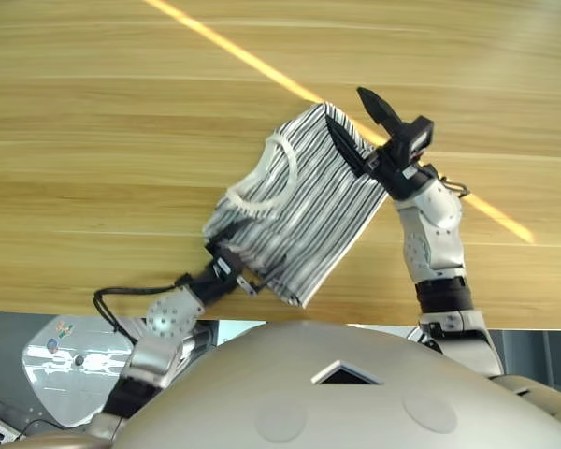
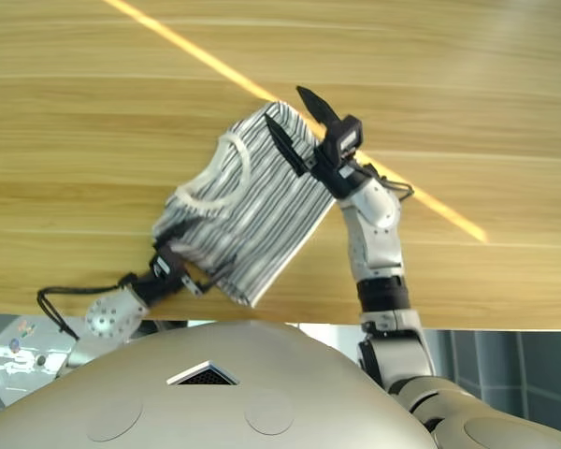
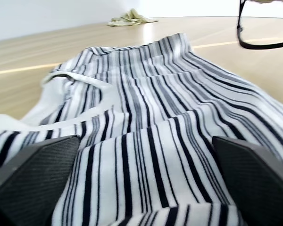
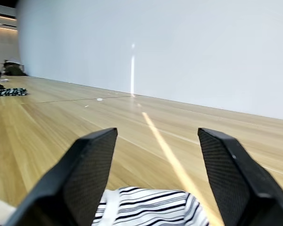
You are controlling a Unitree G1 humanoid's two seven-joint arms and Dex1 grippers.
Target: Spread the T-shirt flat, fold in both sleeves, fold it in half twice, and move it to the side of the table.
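T-shirt (image 1: 299, 210), one, soft knit in thin black and white stripes with one ribbed white collar (image 1: 262, 182). In the head views it lies aslant on the table (image 1: 122, 112) as a rough oblong, close to the near edge and between my two pincers. Table: smooth pale wood with long grain and one narrow yellow streak of light (image 1: 243, 56) running across it. My left gripper (image 1: 226, 262) sits at the shirt's near left corner. My right gripper (image 1: 360, 126) sits at the far right corner with its two black pointed fingers spread: one over the cloth, one over bare wood. The left gripper touches the cloth; the right does not. Left wrist view: my two textured black pads stand wide apart and pinch nothing, and striped cloth (image 3: 146, 80) rumpled in shallow ridges runs away between them, the collar to one side. One thin black cable (image 3: 254, 42) loops at the edge, and one pale crumpled cloth (image 3: 129, 18) lies far off on the wood. Right wrist view: the two pads are again spread, and a rounded fold of the T-shirt (image 4: 151, 205) lies just beneath the gap. Beyond are bare wood, the streak, a plain white wall (image 4: 179, 47), and one dark striped cloth (image 4: 7, 92) well apart.
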